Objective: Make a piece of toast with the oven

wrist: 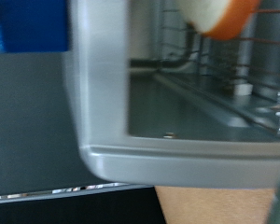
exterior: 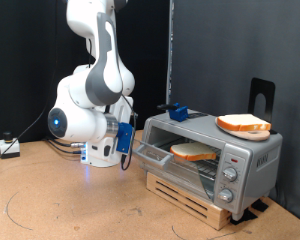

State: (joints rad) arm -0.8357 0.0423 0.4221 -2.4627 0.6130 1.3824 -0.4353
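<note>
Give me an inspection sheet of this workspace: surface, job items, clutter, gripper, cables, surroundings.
Surface: brown tabletop; wooden pallet under the oven.
Job items: oven, door open; piece of toast lying inside on the rack.
Clutter: second slice on a light tan dish on the oven's top; blue block on the oven's top, toward the exterior view's left.
Gripper: gripper at the open door's edge, holds nothing visible.
Cables: cables running along the exterior view's left.
Surroundings: black backdrop.

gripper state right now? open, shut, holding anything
gripper: at the oven door's edge, near the piece of toast on the rack; open or shut cannot be told, nothing seen between its fingers.
</note>
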